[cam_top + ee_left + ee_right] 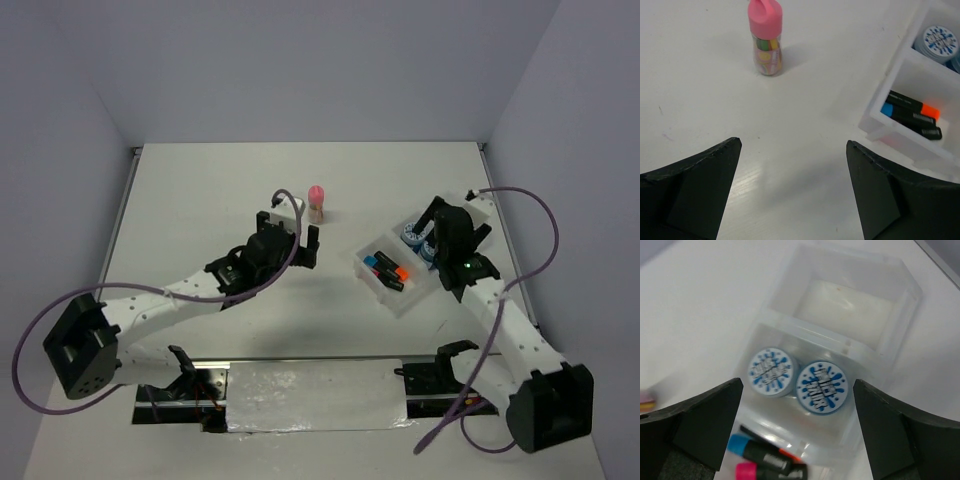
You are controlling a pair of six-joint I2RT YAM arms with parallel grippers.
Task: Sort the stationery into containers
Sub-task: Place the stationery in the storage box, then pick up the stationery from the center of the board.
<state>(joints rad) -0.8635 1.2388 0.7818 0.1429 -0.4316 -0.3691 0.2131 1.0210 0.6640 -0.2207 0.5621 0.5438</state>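
The translucent white tray (452, 278) lies at the right. Its near compartment holds three black markers (386, 270) capped pink, orange and blue, also in the left wrist view (912, 115) and the right wrist view (762, 460). Its middle compartment holds two blue-white discs (795, 380), which also show in the top view (418, 240). Its far compartment (847, 307) is empty. The pink-capped tube (317, 203) stands upright on the table, also in the left wrist view (766, 37). My left gripper (302, 240) is open and empty just short of the tube. My right gripper (433, 240) is open and empty above the discs.
White walls enclose the table on three sides. A metal rail (300, 395) runs along the near edge between the arm bases. A purple cable (535, 230) loops over the right arm beside the tray.
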